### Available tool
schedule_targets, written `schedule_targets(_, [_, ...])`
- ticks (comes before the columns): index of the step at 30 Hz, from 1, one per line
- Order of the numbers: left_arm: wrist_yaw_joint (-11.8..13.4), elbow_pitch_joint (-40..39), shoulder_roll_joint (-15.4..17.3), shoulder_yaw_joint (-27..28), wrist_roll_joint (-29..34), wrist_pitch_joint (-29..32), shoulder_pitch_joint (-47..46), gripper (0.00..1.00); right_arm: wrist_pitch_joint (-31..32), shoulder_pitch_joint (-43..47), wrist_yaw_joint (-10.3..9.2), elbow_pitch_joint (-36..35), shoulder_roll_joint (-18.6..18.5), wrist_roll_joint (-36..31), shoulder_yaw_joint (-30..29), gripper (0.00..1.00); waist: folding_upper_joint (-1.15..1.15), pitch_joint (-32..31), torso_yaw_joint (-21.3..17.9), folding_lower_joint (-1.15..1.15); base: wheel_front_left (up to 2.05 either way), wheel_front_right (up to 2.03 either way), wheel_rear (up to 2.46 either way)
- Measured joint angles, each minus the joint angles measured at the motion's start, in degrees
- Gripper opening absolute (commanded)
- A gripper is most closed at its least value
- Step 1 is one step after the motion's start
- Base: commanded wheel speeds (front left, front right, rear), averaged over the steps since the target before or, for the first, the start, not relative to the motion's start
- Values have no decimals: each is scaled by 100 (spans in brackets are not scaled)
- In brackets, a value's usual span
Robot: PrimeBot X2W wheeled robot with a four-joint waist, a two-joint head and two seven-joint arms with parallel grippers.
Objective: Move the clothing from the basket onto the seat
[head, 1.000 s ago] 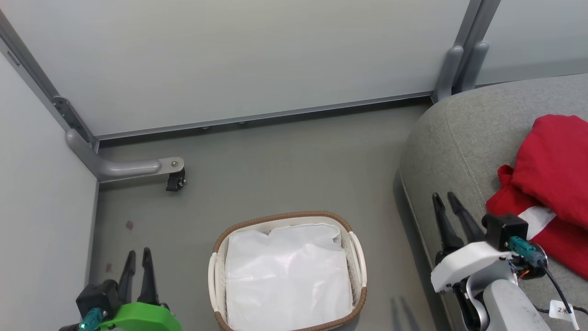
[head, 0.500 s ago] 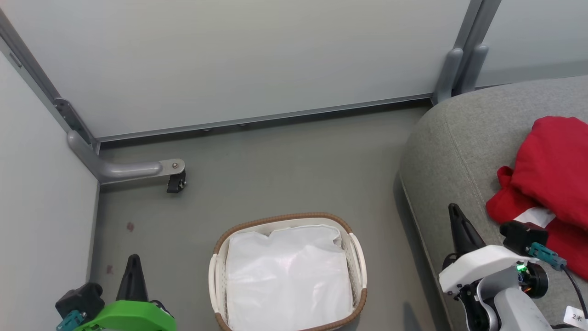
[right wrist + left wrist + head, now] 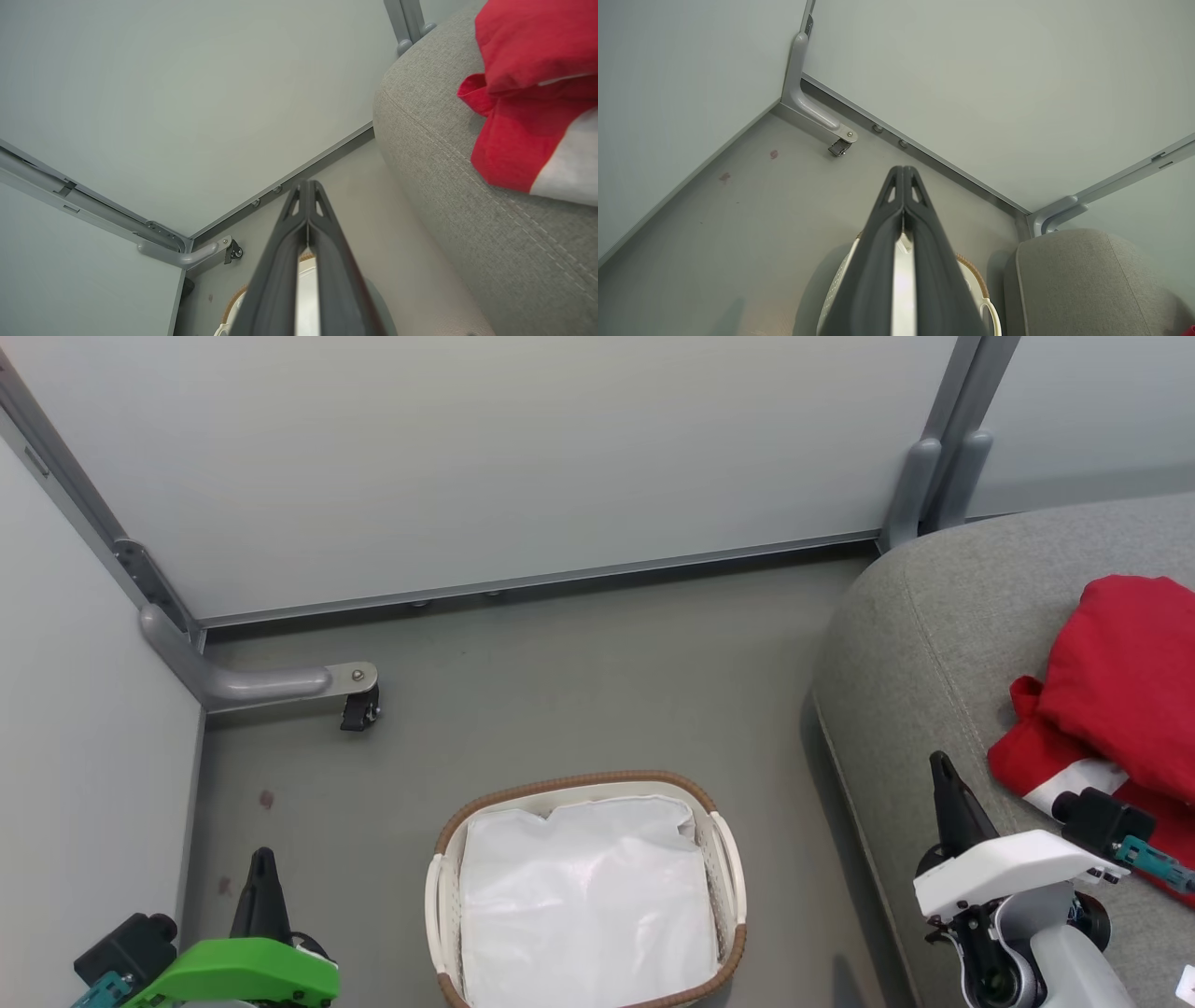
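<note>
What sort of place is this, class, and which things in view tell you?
Probably a staged home corner in a lab or test bay: pale partition panels on a wheeled metal foot enclose a grey sofa seat and a lined laundry basket on grey floor.

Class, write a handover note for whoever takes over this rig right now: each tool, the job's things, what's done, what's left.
Left tool: shut, empty, above the floor, left of the basket.
Right tool: shut, empty, near the seat edge.
Red clothing lies on the seat; the basket shows just its white liner.
Done: the move looks complete.
Left: seemingly nothing; park the arms.
</note>
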Motion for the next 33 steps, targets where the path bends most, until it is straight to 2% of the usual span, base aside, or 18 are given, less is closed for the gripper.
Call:
schedule_targets(17, [-22, -196, 1, 74, -1352, 379, -76, 0, 358, 85, 0, -218, -8, 1378, -145, 0, 0, -48, 10, 0, 0, 0, 0])
schedule_targets(33, [-65, -338, 4, 141, -2338, 641, -148, 0, 638, 168, 0, -393, -14, 2402, -255, 0, 0, -89, 20, 0, 0, 0, 0])
